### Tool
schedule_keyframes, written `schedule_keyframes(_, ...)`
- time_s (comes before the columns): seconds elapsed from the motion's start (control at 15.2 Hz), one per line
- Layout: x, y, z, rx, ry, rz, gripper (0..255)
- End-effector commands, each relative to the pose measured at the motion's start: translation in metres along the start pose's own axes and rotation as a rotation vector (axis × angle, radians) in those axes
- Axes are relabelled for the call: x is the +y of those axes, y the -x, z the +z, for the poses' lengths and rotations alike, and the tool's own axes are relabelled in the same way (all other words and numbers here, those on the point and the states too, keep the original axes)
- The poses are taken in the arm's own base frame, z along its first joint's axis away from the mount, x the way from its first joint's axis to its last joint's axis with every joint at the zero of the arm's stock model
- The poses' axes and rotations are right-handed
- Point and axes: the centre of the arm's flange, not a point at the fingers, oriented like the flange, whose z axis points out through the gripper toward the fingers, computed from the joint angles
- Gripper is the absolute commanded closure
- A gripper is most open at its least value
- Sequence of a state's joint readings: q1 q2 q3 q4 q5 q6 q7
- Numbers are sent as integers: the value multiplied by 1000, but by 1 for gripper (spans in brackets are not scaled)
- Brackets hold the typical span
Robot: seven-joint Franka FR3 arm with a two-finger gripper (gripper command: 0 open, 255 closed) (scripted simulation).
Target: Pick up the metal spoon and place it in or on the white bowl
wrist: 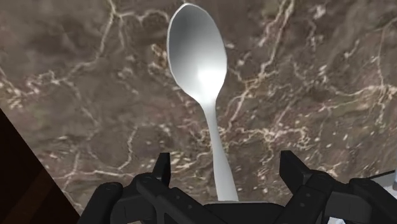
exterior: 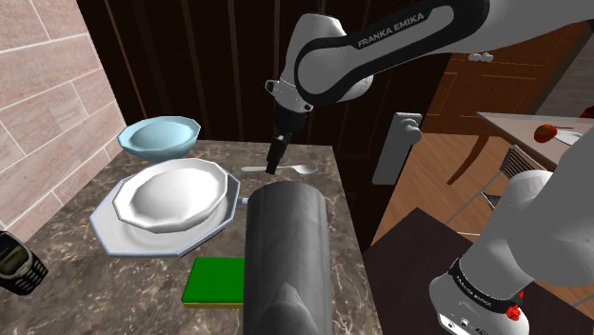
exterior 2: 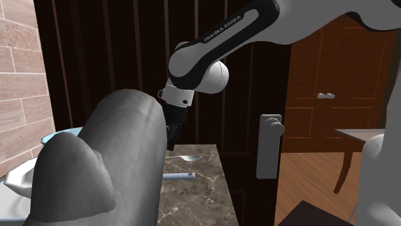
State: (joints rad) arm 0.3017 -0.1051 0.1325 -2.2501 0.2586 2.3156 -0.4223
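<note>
Nearest on the marbled worktop point(exterior: 143, 281) lies a green sponge point(exterior: 217, 282); beyond it, left, the white bowl point(exterior: 176, 195) sits on a plate point(exterior: 112, 228). Farther right the spoon point(wrist: 197, 57) lies flat on the worktop, its handle between the fingers point(wrist: 160, 177), which stand apart without clasping it.

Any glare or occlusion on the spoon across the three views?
Wrist view: soft white highlight on the spoon scoop, edges crisp against the dark marble top. Shoulder view: spoon evenly lit, handle partly behind the jaws. Second exterior view: grey cylindrical object close to the camera hides the lower left.
</note>
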Motion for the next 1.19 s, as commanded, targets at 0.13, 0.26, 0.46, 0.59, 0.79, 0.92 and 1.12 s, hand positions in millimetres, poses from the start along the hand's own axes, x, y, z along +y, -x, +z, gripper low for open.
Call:
schedule_keyframes(0.13, 0, 0, 7, 1, 0, 0, 0)
schedule_keyframes(0.26, 0, 0, 7, 1, 0, 0, 0)
schedule_keyframes(0.46, 0, 0, 7, 1, 0, 0, 0)
schedule_keyframes(0.59, 0, 0, 7, 1, 0, 0, 255)
schedule_keyframes(0.79, 0, 0, 7, 1, 0, 0, 255)
schedule_keyframes(0.92, 0, 0, 7, 1, 0, 0, 255)
schedule_keyframes(1.12, 0, 0, 7, 0, 0, 0, 255)
